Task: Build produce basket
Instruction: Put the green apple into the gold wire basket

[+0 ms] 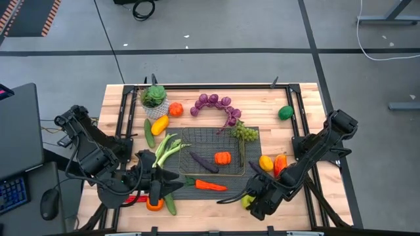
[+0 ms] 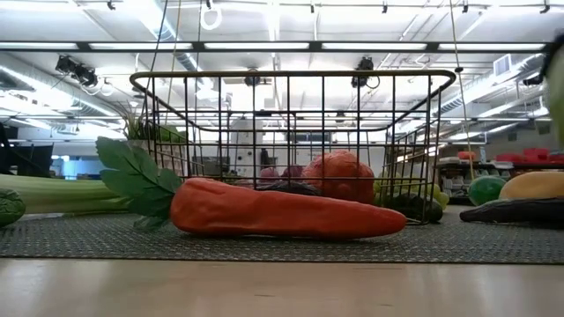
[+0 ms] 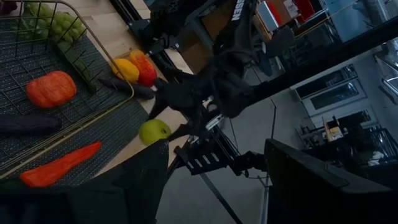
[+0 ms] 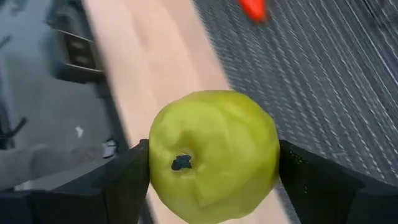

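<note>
Holding a round green toy apple (image 4: 213, 155) pinched in its jaws near the desk's front edge, the right gripper (image 1: 252, 200) has most produce left outside the brass wire basket (image 1: 186, 134); left jaws seemingly spread.

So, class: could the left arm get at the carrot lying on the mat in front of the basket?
Probably yes. The left gripper sits high above the carrot's level, which lies uncovered outside the basket. The right gripper holds the green apple.

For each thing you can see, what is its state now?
Basket: upright on the mat, holding an eggplant and an orange piece.
Carrot: on the mat, outside the basket.
Apple: gripped by the right claw.
Left claw: open, above the table's near edge.
</note>
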You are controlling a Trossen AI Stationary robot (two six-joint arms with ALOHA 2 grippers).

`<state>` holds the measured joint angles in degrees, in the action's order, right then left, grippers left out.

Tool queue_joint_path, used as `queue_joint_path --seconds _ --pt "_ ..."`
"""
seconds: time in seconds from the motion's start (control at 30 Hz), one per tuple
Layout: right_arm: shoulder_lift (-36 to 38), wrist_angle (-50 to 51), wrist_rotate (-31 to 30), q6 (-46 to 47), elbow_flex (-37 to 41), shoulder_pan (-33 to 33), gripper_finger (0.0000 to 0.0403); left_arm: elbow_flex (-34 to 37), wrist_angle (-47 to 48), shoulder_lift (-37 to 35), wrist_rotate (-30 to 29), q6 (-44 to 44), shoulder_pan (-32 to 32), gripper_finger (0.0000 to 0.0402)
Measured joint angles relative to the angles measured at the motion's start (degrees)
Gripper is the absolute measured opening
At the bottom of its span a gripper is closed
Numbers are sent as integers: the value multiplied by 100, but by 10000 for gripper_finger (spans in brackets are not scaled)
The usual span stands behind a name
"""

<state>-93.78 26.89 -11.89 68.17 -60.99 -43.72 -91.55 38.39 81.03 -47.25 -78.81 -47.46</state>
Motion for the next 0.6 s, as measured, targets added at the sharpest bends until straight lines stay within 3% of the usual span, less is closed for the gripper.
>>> queue_joint_path --seconds 0.23,0.43,0.6 --pt "112 318 -220 -655 -1165 122 325 0 0 0 64 8 -4 270" --pt "123 526 -1468 -1690 -2103 504 326 0 -58 -3 63 181 4 270" --pt "131 754 -2059 -2341 -2459 995 327 0 -96 -9 62 255 2 270"
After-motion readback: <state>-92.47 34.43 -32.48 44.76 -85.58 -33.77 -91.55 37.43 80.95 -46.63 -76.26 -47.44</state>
